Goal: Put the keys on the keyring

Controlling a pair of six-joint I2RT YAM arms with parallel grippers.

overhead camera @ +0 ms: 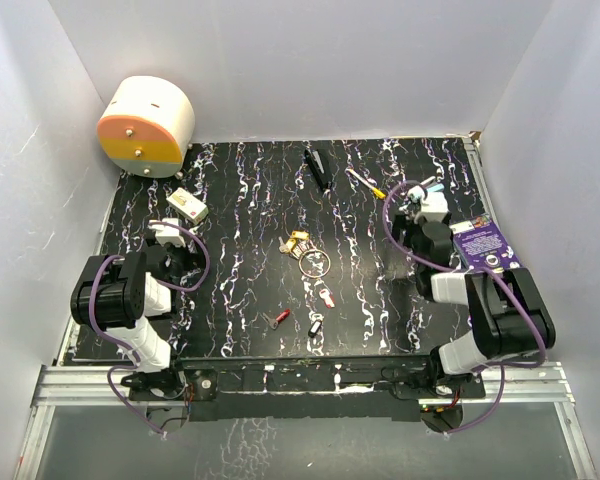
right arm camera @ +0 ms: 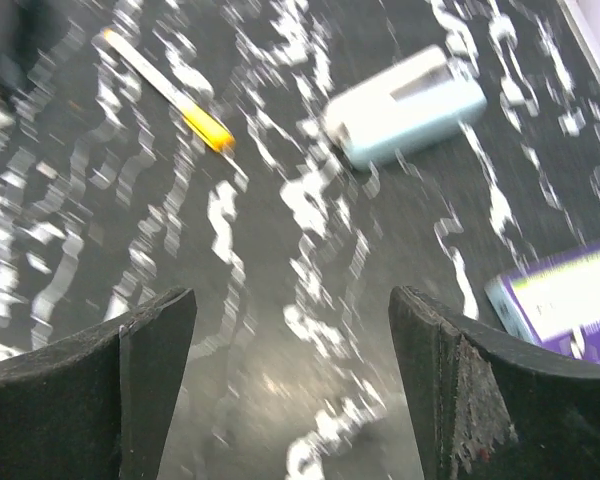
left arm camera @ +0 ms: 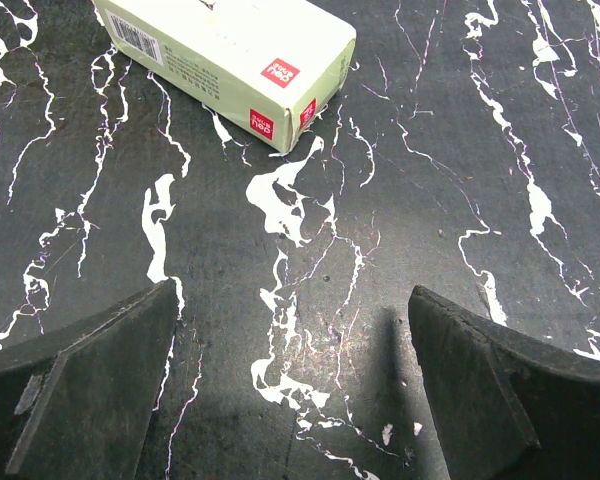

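Both tools are seen released, jaws wide apart, nothing gripped. The left tool [left arm camera: 292, 300] is hung over bare counter [left arm camera: 460, 150] at centre-left of the top view, with a cream box [left arm camera: 230, 60] just beyond it. The right tool [right arm camera: 290, 300] is poised at upper right, near a white stick with yellow tip [right arm camera: 165, 90] and a pale block [right arm camera: 405, 105]; that wrist view is blurred. The keyring [overhead camera: 314, 264] is found at mid-frame in the top view, flat on the counter, well apart from both tools. The keys [overhead camera: 298, 243] are scattered around it: yellow-headed ones just above-left of the ring (contact cannot be told), a pink key [overhead camera: 327, 297] below it, a red key [overhead camera: 279, 318] and a black key [overhead camera: 314, 326] lower down. All pieces are judged light, rigid, small and slick, so skating on the counter under a pinch is expected. A key is best pinched across its flat faces at the blade end, so the head hole, not resolvable here, is left free for the wire. The ring is judged thin, springy wire, best pinched across the rim, away from the split, which cannot be located here.
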